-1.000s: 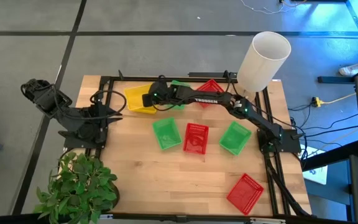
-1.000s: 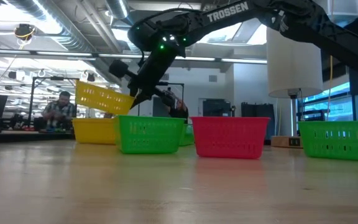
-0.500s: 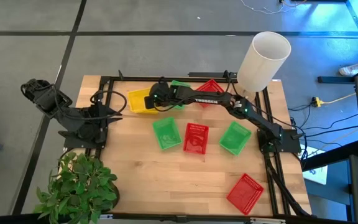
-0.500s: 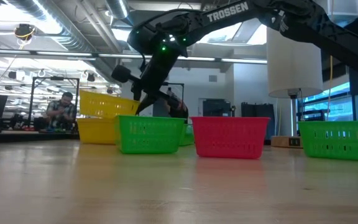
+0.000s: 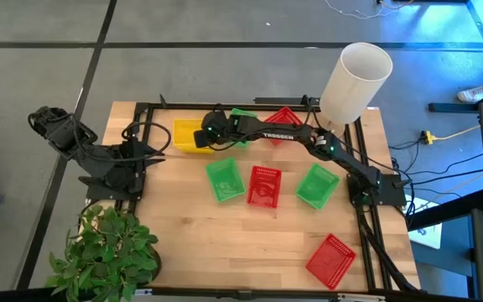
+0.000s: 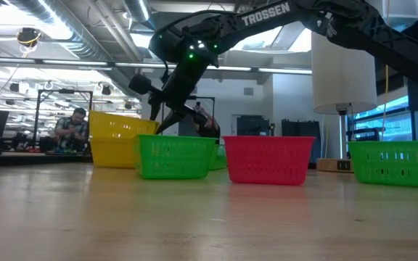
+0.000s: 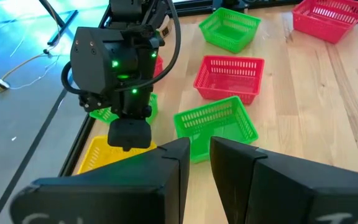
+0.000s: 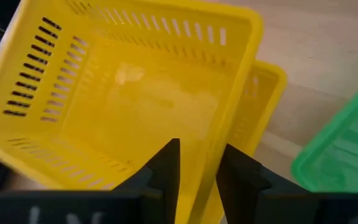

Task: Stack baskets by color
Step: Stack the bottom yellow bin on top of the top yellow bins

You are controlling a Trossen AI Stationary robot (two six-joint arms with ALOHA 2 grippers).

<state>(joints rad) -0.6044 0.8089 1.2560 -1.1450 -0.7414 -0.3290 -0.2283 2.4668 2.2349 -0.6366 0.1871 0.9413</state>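
Two yellow baskets (image 5: 186, 136) sit nested at the table's far left, the upper one (image 8: 135, 93) resting in the lower one (image 8: 267, 84). My right gripper (image 5: 201, 134) hangs open over the upper basket's right-hand wall, one finger on each side of it. Green baskets (image 5: 224, 181) (image 5: 317, 185) and a red basket (image 5: 263, 186) stand mid-table, and another red one (image 5: 330, 260) near the front right. A green (image 5: 243, 116) and a red basket (image 5: 284, 117) at the far edge are partly hidden by the right arm. My left gripper (image 5: 151, 143) waits folded at the left, its fingers (image 7: 199, 155) a little apart and holding nothing. My right gripper (image 8: 197, 165) stands astride the upper yellow basket's side wall (image 8: 229, 118), one finger inside the basket and one outside, slanting down from the table's right. Whether either finger touches the wall I cannot tell. The basket rests level in the lower yellow basket.
A tall white cylinder (image 5: 355, 80) stands at the far right corner. A potted plant (image 5: 107, 252) fills the near left corner. Black frame rails (image 5: 363, 243) run along the table's sides. Bare wood lies across the near middle (image 5: 225, 252).
My right gripper has opened and let go of the yellow basket. The basket hung tilted above the other yellow basket; it has dropped into it and now sits level and nested. The arm has stayed in place.
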